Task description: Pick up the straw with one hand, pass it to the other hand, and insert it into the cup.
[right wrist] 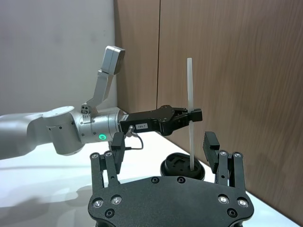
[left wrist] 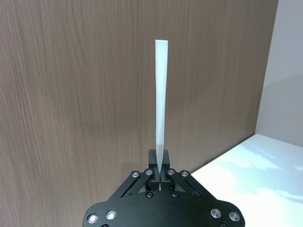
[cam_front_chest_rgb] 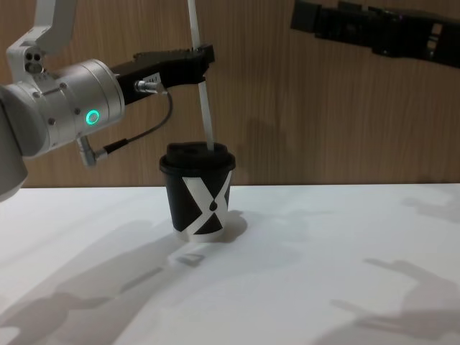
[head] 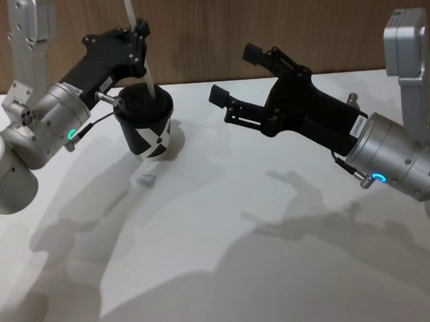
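Left gripper sat in the upper left of the head view, silver arm with green ring reaching in from the left edge, jaws closed tight on the straw. Straw stood nearly upright, its upper end past the top of the frame, its lower end down in the lid of the cup. In the chest view the left gripper pinched the straw well above the cup, and the straw tip met the lid right of centre. Left wrist view: jaws pressed on the middle of the straw, which rose straight against the wood wall.

Cup stood upright on the white counter, left of centre, white X facing the camera. A small shadow lay on the counter just in front of the cup.

Right gripper hung right of centre in the head view, above the counter, jaws wide apart, holding nothing, well apart from cup and straw. Chest view showed it at upper right. Right wrist view: its open fingers framed the cup lid and straw farther off.
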You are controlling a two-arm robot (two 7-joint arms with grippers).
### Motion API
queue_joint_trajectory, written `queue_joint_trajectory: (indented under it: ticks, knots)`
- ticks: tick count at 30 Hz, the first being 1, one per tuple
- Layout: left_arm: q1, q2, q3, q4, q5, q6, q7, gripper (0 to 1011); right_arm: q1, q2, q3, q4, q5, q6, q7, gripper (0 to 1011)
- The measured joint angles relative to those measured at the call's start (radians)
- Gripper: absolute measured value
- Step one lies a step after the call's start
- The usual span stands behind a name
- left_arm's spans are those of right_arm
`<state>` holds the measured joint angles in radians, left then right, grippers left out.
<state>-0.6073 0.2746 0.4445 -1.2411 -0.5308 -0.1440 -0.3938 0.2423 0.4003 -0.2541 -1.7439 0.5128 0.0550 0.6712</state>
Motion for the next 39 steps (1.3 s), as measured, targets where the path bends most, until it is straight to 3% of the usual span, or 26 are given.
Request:
queue_joint_trajectory:
  ticks: [27, 39]
  knots:
    - [-0.020, -0.036, -0.007, 0.075, 0.014, -0.001, -0.032, 21, 0.000, 0.000, 0.000, 0.000, 0.000, 0.000, 0.000, 1001]
    - [-0.022, -0.046, -0.005, 0.088, 0.026, 0.008, -0.038, 336, 0.000, 0.000, 0.000, 0.000, 0.000, 0.000, 0.000, 1001]
